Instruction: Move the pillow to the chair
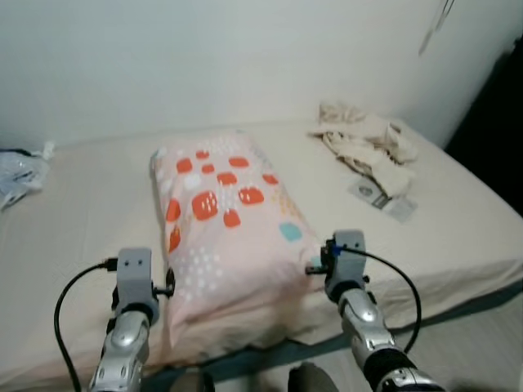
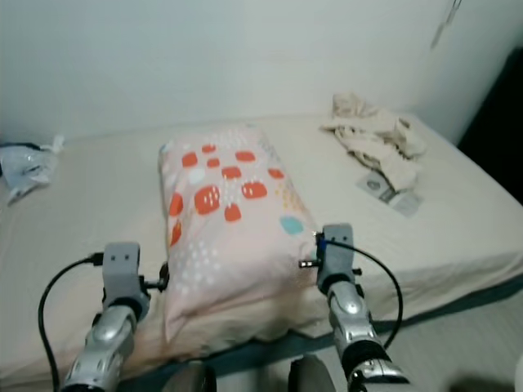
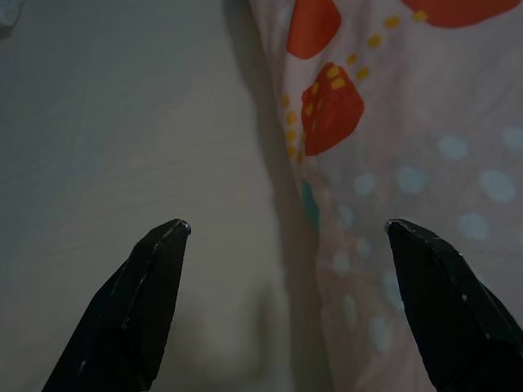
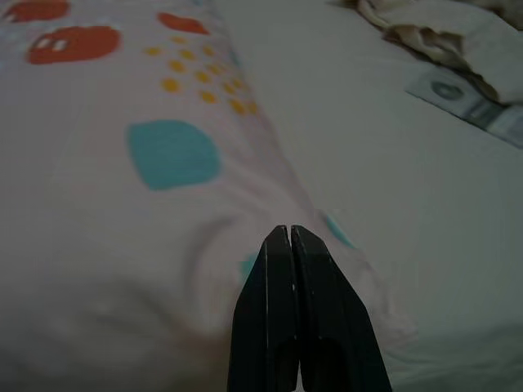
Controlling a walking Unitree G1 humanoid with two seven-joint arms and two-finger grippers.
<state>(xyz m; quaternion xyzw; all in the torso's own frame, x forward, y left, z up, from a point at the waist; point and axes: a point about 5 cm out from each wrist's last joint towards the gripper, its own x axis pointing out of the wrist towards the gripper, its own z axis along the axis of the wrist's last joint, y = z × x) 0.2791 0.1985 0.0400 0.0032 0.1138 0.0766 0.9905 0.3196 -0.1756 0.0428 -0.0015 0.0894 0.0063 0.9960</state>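
Currently left gripper [image 3: 286, 229] spread wide, straddling the pillow's [image 1: 225, 220] left edge; right gripper [image 4: 292, 233] pressed together against its right corner, clamping nothing. Pillow lying lengthwise at the bed's [image 1: 73, 220] front edge. Should open right, then pinch both sides evenly before lifting.

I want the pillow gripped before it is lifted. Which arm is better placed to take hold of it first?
Probably the left. The left gripper is open, its fingers straddling the pillow edge on the bed. The right gripper is shut, tips against the pillow's other side, so it must open first.
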